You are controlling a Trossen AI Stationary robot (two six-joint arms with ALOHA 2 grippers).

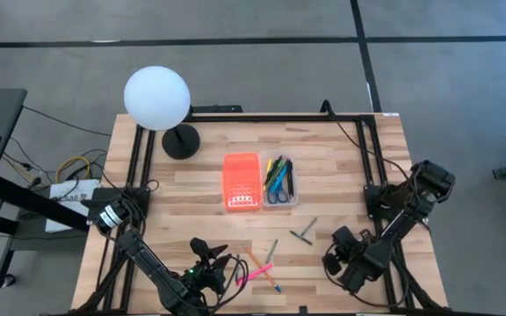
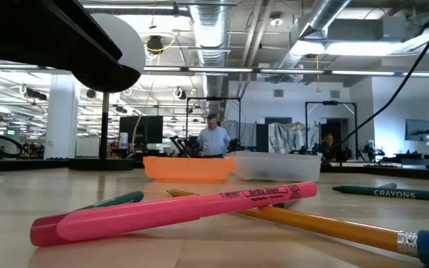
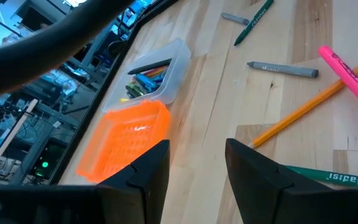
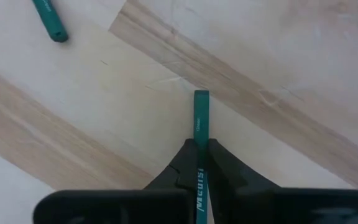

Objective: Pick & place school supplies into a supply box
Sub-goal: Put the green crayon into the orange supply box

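The supply box lies open at the table's middle: clear tray [image 1: 280, 181] [image 3: 156, 73] with several pens and blue scissors inside, orange lid [image 1: 242, 182] [image 3: 126, 140] beside it on the left. Loose on the near part lie a pink highlighter [image 1: 255, 275] [image 2: 177, 211], a yellow pencil [image 3: 309, 107], grey crayons [image 1: 304, 233] and green crayons [image 2: 401, 193]. My left gripper [image 1: 220, 267] [image 3: 197, 155] is open, hovering just left of these. My right gripper [image 1: 335, 255] [image 4: 201, 148], at the near right, is shut on a green crayon [image 4: 201, 118]. My right gripper pinches the green crayon between its two fingers, which come from above and point down at the table. The crayon lies across the fingers, about level with the table, and its free end [image 4: 201, 97] sticks out to one side. Whether that end touches the table I cannot tell.
A white globe lamp [image 1: 157, 97] on a black base stands at the far left. Another green crayon [image 3: 337, 178] lies beside my left fingers. A black frame rail [image 1: 275, 117] runs along the table's far edge. People stand in the room behind [image 2: 214, 139].
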